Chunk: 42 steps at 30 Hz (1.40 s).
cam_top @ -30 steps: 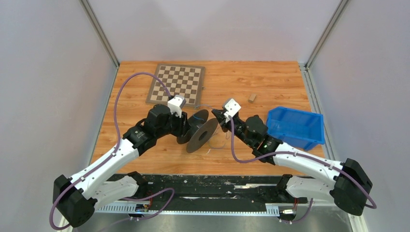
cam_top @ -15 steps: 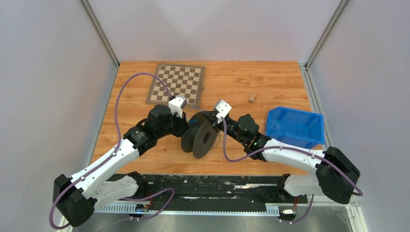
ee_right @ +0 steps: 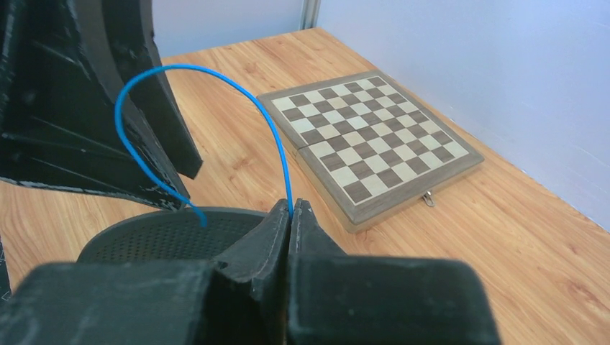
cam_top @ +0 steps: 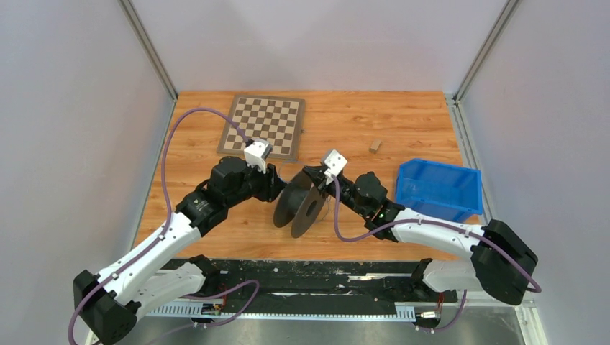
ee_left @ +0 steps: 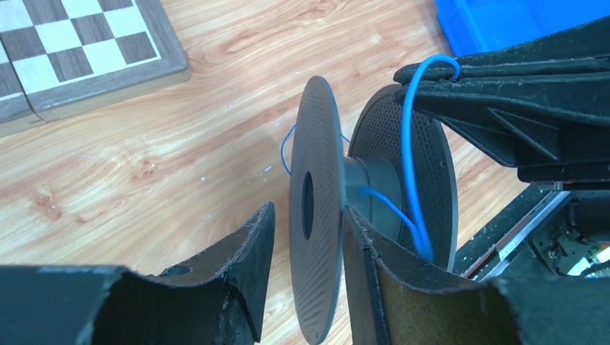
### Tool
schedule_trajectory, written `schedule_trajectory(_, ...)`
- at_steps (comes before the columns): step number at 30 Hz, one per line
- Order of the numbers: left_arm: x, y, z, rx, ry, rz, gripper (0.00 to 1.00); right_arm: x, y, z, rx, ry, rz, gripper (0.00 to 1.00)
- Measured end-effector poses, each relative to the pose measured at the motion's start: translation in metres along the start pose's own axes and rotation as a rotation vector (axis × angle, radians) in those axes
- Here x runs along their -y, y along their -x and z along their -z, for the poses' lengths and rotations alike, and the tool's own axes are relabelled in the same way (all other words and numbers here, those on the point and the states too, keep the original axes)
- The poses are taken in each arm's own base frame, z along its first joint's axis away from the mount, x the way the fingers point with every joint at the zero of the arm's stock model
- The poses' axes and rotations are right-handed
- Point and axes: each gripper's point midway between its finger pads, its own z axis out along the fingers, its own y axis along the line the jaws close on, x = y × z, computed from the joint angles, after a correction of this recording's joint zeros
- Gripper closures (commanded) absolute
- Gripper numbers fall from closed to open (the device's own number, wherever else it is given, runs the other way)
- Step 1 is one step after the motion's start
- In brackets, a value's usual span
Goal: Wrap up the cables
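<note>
A black spool (cam_top: 298, 205) stands on edge on the wooden table between my arms. A thin blue cable (ee_left: 406, 144) runs from its hub up over the far flange to my right gripper (cam_top: 311, 175). In the right wrist view the right gripper (ee_right: 291, 205) is shut on the blue cable (ee_right: 144, 165), which arcs down to the spool (ee_right: 165, 233). My left gripper (cam_top: 279, 188) straddles the near flange (ee_left: 316, 144). Its fingers stand on either side (ee_left: 309, 208), the right one against the flange and the left one a small gap away. No pale grey wire shows clearly.
An unfolded chessboard (cam_top: 262, 126) lies at the back left. A blue bin (cam_top: 439, 188) sits at the right, close behind the right arm. A small wooden block (cam_top: 375, 145) lies behind it. Grey walls close in both sides.
My right gripper has moved left over the spool's top with the cable. The spool has turned more edge-on and shifted slightly. The left wrist has drawn back a little to the left.
</note>
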Motion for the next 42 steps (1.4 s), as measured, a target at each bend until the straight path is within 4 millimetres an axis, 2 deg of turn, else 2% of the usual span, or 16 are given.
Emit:
schedule_trajectory(6,0.007,0.0,0.007,0.017,-0.038,0.004,0.46,0.005,0.003,0.014,0.003,-0.029,-0.006,1.0)
schedule_trajectory(14,0.009,-0.011,0.014,0.021,-0.059,0.037,0.41,0.005,-0.017,0.025,-0.042,-0.039,-0.003,1.0)
schedule_trajectory(21,0.017,-0.01,0.017,0.026,-0.105,0.049,0.39,0.003,-0.026,0.029,-0.06,-0.032,-0.003,1.0)
schedule_trajectory(25,0.021,-0.01,0.019,0.044,-0.13,0.052,0.46,-0.004,-0.032,0.032,-0.071,0.002,-0.011,1.0)
schedule_trajectory(28,0.019,-0.02,0.018,0.027,-0.128,0.066,0.58,-0.007,-0.04,0.035,-0.084,0.011,-0.024,1.0)
schedule_trajectory(30,0.019,-0.026,0.016,0.013,-0.129,0.078,0.62,-0.007,-0.047,0.038,-0.098,0.007,-0.035,1.0)
schedule_trajectory(33,0.02,-0.029,0.015,0.002,-0.134,0.084,0.8,-0.004,-0.053,0.04,-0.114,-0.018,-0.054,1.0)
schedule_trajectory(34,0.02,-0.03,0.015,-0.001,-0.132,0.084,0.82,-0.001,-0.052,0.041,-0.113,-0.035,-0.061,1.0)
schedule_trajectory(37,0.019,-0.03,0.013,-0.002,-0.116,0.069,0.9,0.008,-0.044,0.043,-0.093,-0.085,-0.076,1.0)
schedule_trajectory(40,0.013,-0.039,0.011,-0.034,-0.083,0.062,0.99,0.02,-0.027,0.048,-0.049,-0.14,-0.088,1.0)
schedule_trajectory(42,0.013,-0.041,0.008,-0.048,-0.075,0.056,1.0,0.03,-0.016,0.052,-0.019,-0.179,-0.094,1.0)
